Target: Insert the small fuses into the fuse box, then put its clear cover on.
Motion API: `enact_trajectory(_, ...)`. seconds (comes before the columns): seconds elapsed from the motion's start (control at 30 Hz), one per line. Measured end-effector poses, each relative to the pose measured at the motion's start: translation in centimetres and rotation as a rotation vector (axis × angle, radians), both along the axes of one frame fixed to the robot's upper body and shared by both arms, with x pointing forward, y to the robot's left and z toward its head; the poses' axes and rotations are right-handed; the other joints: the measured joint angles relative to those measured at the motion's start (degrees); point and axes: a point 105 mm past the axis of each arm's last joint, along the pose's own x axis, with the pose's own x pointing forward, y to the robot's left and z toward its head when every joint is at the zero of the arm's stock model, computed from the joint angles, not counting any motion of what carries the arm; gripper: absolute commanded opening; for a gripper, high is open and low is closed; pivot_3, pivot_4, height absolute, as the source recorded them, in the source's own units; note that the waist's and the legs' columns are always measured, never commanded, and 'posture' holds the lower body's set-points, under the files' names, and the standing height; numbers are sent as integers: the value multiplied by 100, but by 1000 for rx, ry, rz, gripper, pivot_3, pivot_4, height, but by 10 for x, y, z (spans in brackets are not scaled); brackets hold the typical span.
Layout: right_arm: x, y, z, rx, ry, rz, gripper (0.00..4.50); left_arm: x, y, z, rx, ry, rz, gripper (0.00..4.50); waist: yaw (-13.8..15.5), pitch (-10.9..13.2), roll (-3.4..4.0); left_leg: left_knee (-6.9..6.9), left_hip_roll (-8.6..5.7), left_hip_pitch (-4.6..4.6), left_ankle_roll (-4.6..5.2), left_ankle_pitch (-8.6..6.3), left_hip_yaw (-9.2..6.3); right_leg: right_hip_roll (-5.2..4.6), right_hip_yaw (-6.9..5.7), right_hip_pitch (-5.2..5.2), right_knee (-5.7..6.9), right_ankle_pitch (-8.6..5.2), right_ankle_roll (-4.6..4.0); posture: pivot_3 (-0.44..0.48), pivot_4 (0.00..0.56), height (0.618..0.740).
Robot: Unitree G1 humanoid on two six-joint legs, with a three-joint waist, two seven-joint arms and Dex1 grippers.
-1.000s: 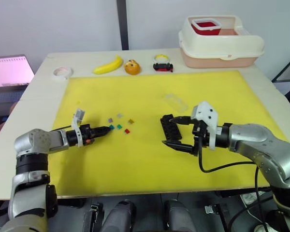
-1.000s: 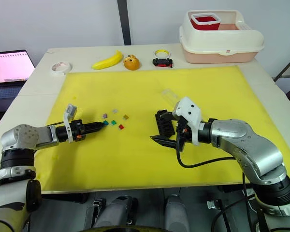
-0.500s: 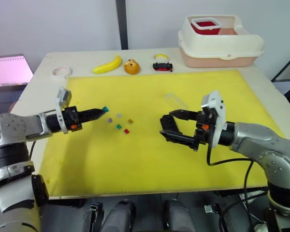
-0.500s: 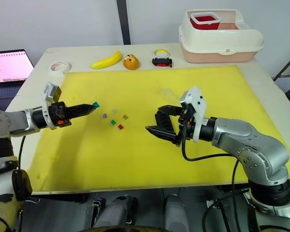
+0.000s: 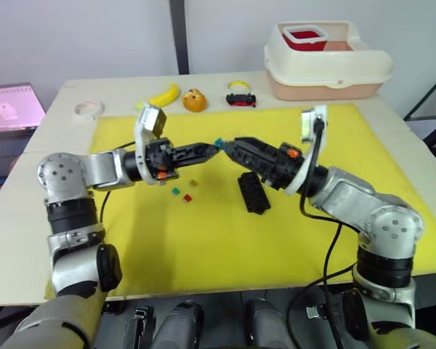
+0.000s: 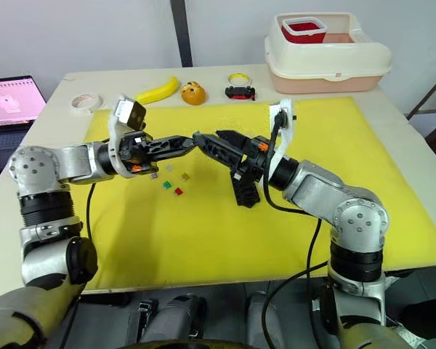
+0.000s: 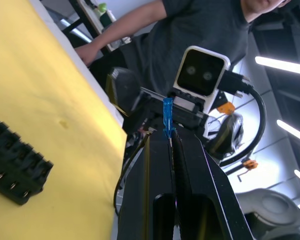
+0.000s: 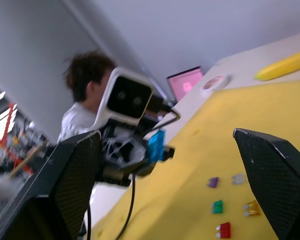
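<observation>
Yellow matting (image 5: 203, 240) covers most of the pale table (image 5: 29, 218), and we see broad bare mat on the near side of both grippers. Our left gripper (image 5: 212, 145), raised over the mat's middle, has its black fingers pinched on a tiny blue plastic fuse (image 7: 167, 116) held at their very tips. Facing it tip to tip, our right gripper (image 5: 231, 146) has its fingers spread wide, one to each side of the blue fuse (image 8: 156, 145). Below and just to the right of the two tips lies the small black slotted fuse box (image 5: 253, 193), flat on the mat. Below the left gripper lie the remaining small coloured fuses (image 5: 182, 190), loosely clustered. We cannot make out the clear cover. Beyond the mat's far edge stand a yellow banana (image 5: 160, 97), a white tape roll (image 5: 87, 109) and a large cream lidded bin (image 5: 327, 62).
</observation>
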Motion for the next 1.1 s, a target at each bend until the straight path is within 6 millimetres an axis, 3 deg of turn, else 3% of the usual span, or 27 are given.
enact_trajectory(0.13, 3, -1, 0, 5, 25, -33, 4500, -2, -4, 1, -15, 2, 0, 10, -23, 0, 1, -6, 0, 1, 0, 0, 0, 3, 4, -5, 1, 0, 0, 0, 150, 740)
enact_trajectory(0.27, 3, 1, -3, 3, 43, -41, 2857, -1, -3, 0, -22, 5, 17, 0, -21, 0, 1, -7, -1, 1, -1, 1, 0, 4, 6, -6, 1, 0, 0, 0, 150, 740)
enact_trajectory(0.47, -3, 3, -16, -53, 71, -23, 2857, -2, -1, -7, -14, 28, 31, 0, -5, 0, 1, -6, -2, 1, -1, 1, 0, 3, 6, -4, -1, 0, 0, 0, 150, 740)
enact_trajectory(1.1, -5, 4, -17, -72, 70, -6, 2857, -4, 1, -8, -9, 20, 42, 0, -1, 0, 1, -7, -2, 1, -1, 1, 1, 4, 7, -3, -2, 0, 0, 0, 150, 740)
